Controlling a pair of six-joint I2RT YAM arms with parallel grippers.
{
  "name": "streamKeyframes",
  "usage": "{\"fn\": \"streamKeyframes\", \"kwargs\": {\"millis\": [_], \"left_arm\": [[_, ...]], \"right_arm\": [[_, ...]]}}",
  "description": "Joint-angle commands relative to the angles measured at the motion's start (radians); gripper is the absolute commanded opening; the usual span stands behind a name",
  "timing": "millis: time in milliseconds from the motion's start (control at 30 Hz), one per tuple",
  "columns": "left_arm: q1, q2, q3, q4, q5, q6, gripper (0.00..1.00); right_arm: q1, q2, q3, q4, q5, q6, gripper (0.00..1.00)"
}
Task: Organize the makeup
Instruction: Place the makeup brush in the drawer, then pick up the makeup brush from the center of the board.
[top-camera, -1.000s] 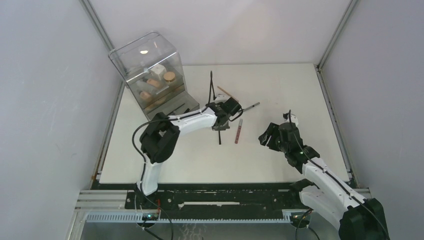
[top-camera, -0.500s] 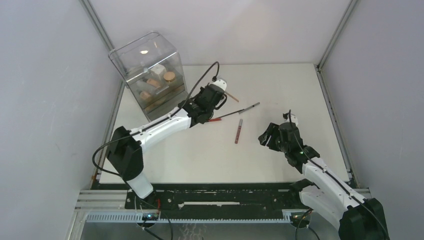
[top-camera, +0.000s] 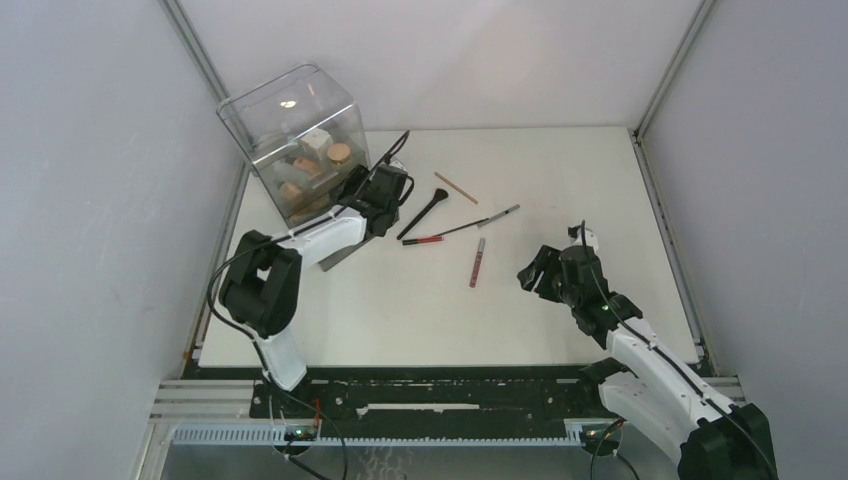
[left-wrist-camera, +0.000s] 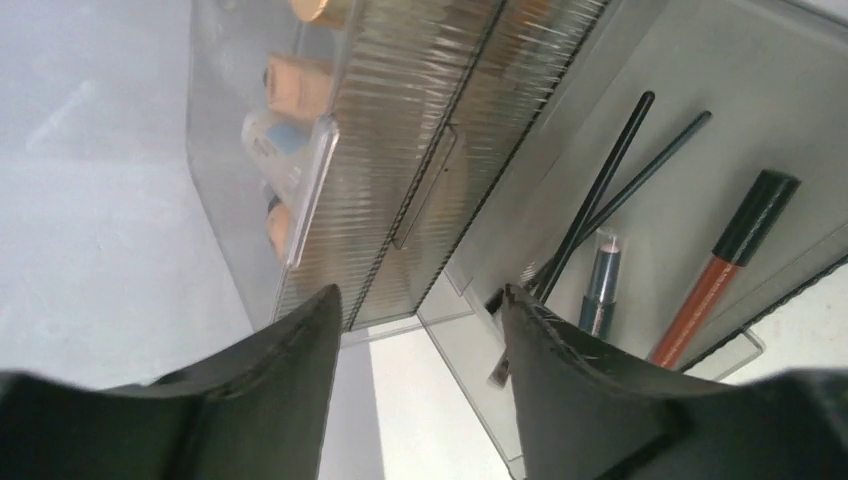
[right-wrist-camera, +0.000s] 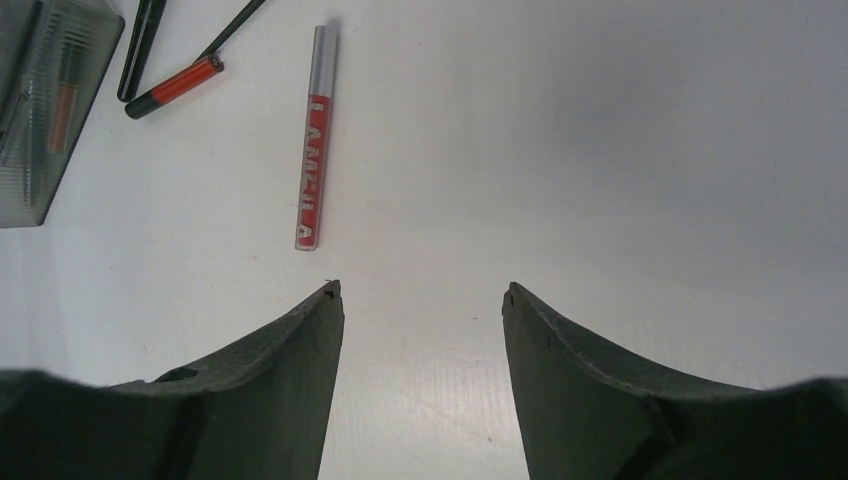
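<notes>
Left gripper (left-wrist-camera: 420, 292) hovering over smoky clear plastic drawer (left-wrist-camera: 790, 110), jaws parted, gripping nothing; thin black brushes (left-wrist-camera: 598, 190) and orange black-capped pencil (left-wrist-camera: 720, 265) lying inside. Right gripper (right-wrist-camera: 422, 287) hanging low, jaws released, empty; red silver-capped lip tube (right-wrist-camera: 312, 140) lying at its 11 o'clock on white table (right-wrist-camera: 600, 150). Judging next: lifting clear of the drawer wall before swinging; pinching the tube mid-length, jaws crossing its axis.

White table (top-camera: 560, 170) carries clear organizer (top-camera: 290, 120), black brush (top-camera: 424, 213), lip tube (top-camera: 478, 262).
</notes>
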Motion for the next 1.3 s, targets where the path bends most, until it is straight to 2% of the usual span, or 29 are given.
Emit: {"fn": "streamKeyframes", "kwargs": {"millis": [0, 133, 300, 433, 533, 700, 867, 1100, 1267], "left_arm": [[0.012, 0.045, 0.072, -0.009, -0.025, -0.031, 0.72], [-0.014, -0.002, 0.148, -0.152, 0.056, -0.151, 0.74], [-0.095, -0.083, 0.188, -0.242, 0.281, -0.264, 0.75], [-0.112, -0.047, 0.285, -0.328, 0.457, -0.374, 0.77], [-0.112, 0.023, 0.357, -0.348, 0.562, -0.396, 0.77], [-0.092, 0.232, 0.528, -0.398, 0.628, -0.393, 0.73], [-0.063, 0.348, 0.65, -0.445, 0.709, -0.394, 0.7], [-0.029, 0.437, 0.709, -0.499, 0.761, -0.4, 0.65], [-0.019, 0.49, 0.723, -0.508, 0.808, -0.41, 0.57]], "right_arm": [[-0.007, -0.021, 0.013, 0.009, 0.019, 0.01, 0.67], [-0.007, -0.014, 0.014, 0.011, 0.024, 0.008, 0.67], [-0.008, 0.019, 0.013, 0.049, 0.001, 0.01, 0.67], [-0.007, 0.026, 0.014, 0.059, -0.009, 0.014, 0.67], [-0.007, 0.016, 0.014, 0.051, -0.005, 0.011, 0.67], [-0.007, -0.023, 0.014, 0.012, 0.01, 0.008, 0.67], [-0.008, -0.058, 0.01, -0.025, 0.043, 0.006, 0.67], [-0.013, -0.032, 0.011, 0.012, 0.019, 0.013, 0.67], [-0.015, -0.021, 0.01, 0.022, 0.01, 0.025, 0.67]]}}
